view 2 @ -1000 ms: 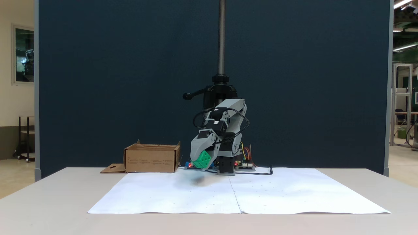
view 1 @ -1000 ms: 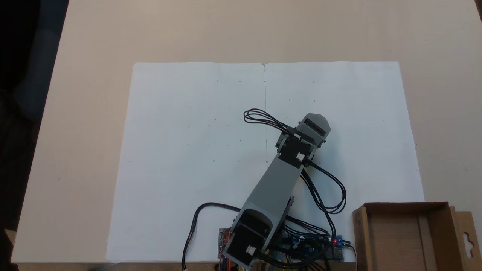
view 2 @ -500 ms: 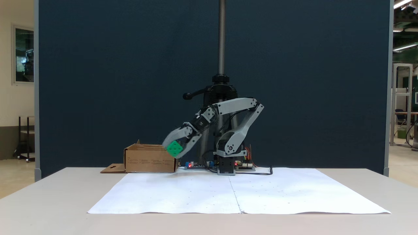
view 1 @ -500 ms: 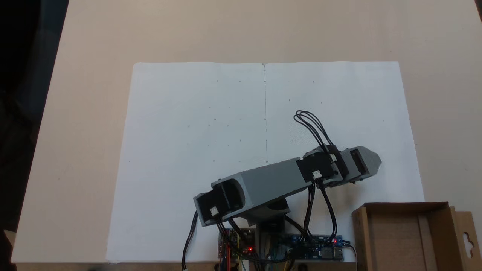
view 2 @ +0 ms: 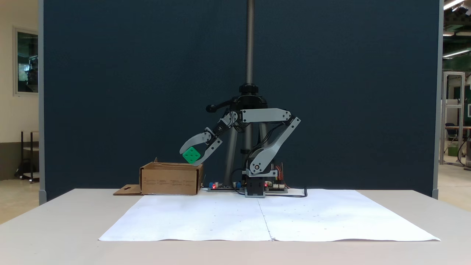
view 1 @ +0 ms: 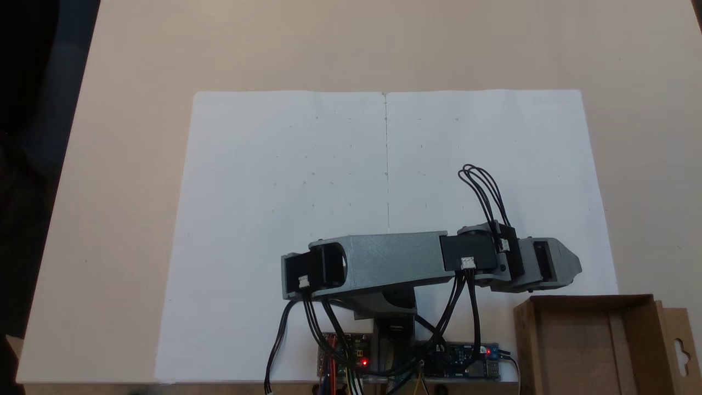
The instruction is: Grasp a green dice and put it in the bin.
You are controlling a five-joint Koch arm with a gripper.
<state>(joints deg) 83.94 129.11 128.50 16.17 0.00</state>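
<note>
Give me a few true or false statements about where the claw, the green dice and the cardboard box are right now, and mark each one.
1. The claw grips the dice. True.
2. The dice lies on the white paper. False: it is held in the air, above the box's top edge.
3. The box stands at the arm's left in the front fixed view. True.
4. The dice already rests in the box. False: from above, the box's visible floor is bare, and the claw stops just short of its near wall.
5. The box has a flap with a hanger hole. True.
</note>
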